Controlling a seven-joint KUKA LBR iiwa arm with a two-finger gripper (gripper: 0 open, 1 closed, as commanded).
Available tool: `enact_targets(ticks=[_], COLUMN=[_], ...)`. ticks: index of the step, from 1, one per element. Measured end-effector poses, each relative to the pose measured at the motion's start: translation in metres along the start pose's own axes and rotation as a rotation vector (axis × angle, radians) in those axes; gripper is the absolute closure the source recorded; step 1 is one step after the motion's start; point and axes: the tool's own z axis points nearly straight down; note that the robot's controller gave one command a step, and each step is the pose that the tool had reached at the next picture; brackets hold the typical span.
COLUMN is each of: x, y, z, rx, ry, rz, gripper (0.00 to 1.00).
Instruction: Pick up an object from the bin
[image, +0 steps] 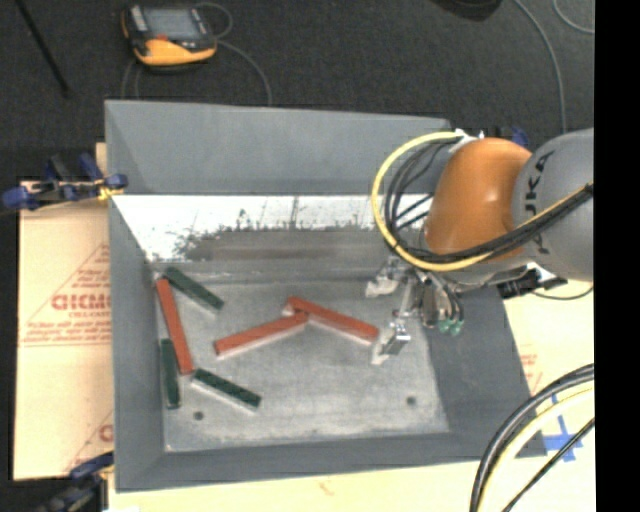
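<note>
The gripper (386, 318) sits toward 3 o'clock on the floor of the bin (320, 400), its fingers spread wide with nothing between them. The lower fingertip (388, 346) meets (or all but meets) the 3 o'clock end of a red bar (335, 318) lying near centre.

Arm (545, 195) enters from frame right, orange-covered wrist angled down, gripper (392, 322) low at centre right.
</note>
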Motion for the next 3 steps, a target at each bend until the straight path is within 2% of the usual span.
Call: enact_targets(ticks=[1,2,3], x=[-0.015,-0.045,-0.048], y=[0.006,0.028,0.03], z=[0.003,0.067,0.076], rx=[0.001,0.001,0.003], ry=[-0.001,-0.007,-0.007], rz=[0.269,0.293,0.259], gripper=[0.0,0.0,1.0])
